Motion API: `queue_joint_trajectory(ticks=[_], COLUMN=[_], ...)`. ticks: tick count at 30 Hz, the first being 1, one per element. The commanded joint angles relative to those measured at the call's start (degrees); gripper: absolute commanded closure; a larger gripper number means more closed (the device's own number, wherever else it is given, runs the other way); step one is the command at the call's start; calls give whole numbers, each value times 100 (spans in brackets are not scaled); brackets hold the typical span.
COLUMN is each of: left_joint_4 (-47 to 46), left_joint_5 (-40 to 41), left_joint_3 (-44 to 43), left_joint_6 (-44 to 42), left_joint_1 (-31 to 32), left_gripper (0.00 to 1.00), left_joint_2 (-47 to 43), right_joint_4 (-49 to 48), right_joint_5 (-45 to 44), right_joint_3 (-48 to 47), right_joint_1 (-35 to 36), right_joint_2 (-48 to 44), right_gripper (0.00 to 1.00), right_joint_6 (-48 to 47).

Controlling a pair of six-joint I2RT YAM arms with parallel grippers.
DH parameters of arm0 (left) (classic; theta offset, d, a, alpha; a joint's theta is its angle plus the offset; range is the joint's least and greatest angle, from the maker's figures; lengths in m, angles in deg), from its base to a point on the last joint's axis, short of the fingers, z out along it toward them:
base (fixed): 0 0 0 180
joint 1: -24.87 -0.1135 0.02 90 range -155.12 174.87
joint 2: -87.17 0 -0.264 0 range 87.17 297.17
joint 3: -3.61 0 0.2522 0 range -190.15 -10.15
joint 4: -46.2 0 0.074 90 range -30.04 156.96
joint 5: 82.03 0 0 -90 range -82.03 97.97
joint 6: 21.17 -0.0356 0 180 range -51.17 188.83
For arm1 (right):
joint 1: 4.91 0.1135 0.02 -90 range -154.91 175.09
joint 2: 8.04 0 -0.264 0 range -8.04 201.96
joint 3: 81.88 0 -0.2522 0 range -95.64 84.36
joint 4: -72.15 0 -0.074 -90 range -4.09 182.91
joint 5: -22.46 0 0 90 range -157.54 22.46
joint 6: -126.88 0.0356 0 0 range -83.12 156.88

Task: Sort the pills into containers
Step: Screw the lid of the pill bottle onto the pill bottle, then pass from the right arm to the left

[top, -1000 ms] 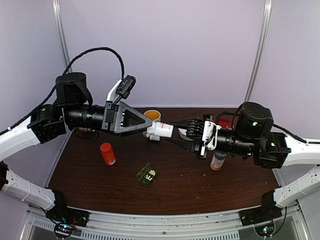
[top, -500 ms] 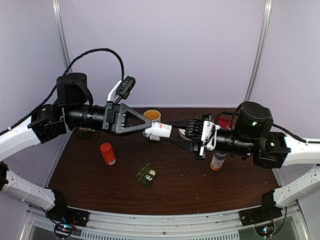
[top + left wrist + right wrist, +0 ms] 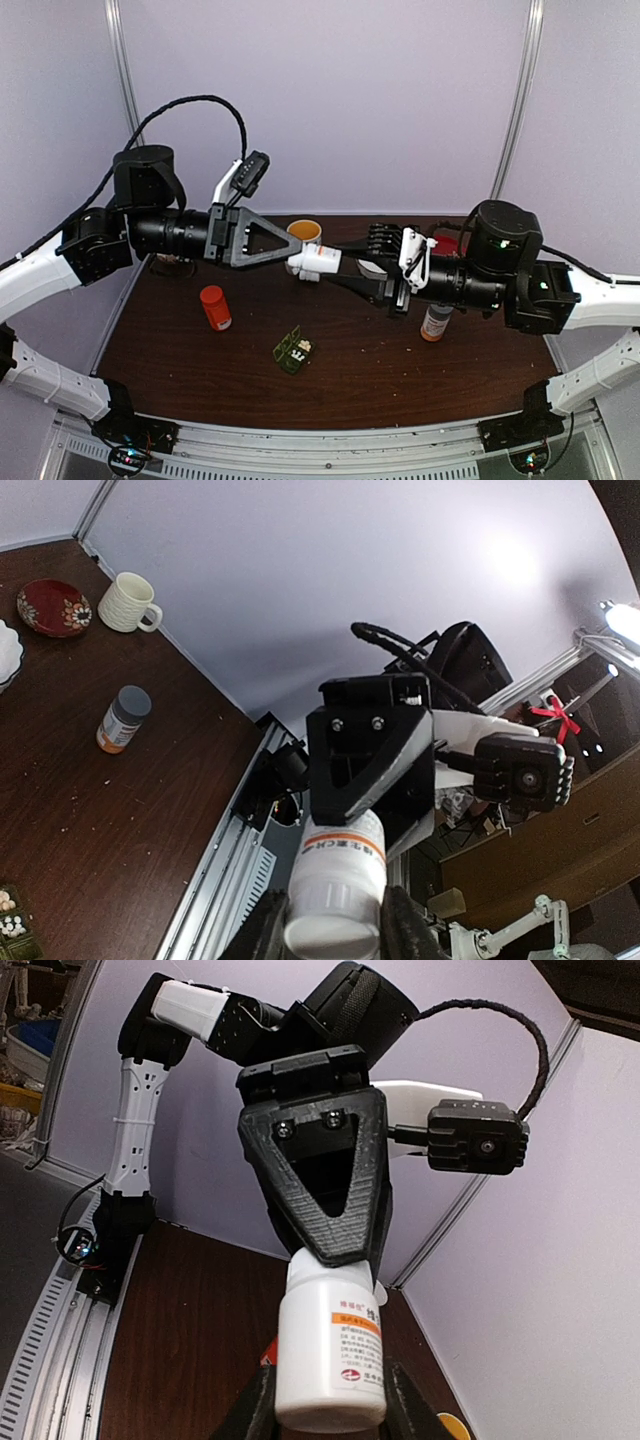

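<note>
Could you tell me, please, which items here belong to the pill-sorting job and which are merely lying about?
Job: small dark green compartmented plastic pill box; white plastic bottle with orange label, held between left gripper and right gripper.
Lying about: red-orange capped plastic bottle; grey-capped orange-labelled bottle; cream ribbed mug; red patterned bowl.

**A:** Where's my room?
**B:** Bare table along the near edge, right of the pill box.
**A:** Blockers?
**B:** My left arm and right arm bridge the far half, joined at the white bottle. Orange bottle stands left, grey-capped bottle by my right arm, mug at the far edge.
</note>
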Motion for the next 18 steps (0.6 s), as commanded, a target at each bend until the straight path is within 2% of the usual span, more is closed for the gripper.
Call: queue_joint_trajectory(ticks=[1,7,8,11,12,15,18], left_joint_4=[-198,-170,-159,-142,-144,-181,-188], left_joint_5=[-195,-110,-97,-132,-148,-186,-234], left_joint_3=[-135,-119,-115,-129,-137,-128,-112], left_joint_6=[-562,-678,-638,-481,-431,-401,-378], left_joint_1=[71,67,68,70,70,68,71], left_gripper=[96,99,96,56,45,28,25], left_joint_2=[65,14,14,49,58,42,24], right_joint_4=[-86,-278,-323,-349,-313,-210,-238], right_joint_5=[230,507,488,407,378,319,288], right_joint_3=[-289,-191,-133,-34,-39,-90,-81], right_joint_1=[-137,-209,-209,-205,-209,-207,-209], right_joint_2=[135,57,31,-3,-4,21,7], right_gripper=[100,100,100,100,100,100,100], right_joint_6=[1161,1743,1715,1441,1378,1272,1220])
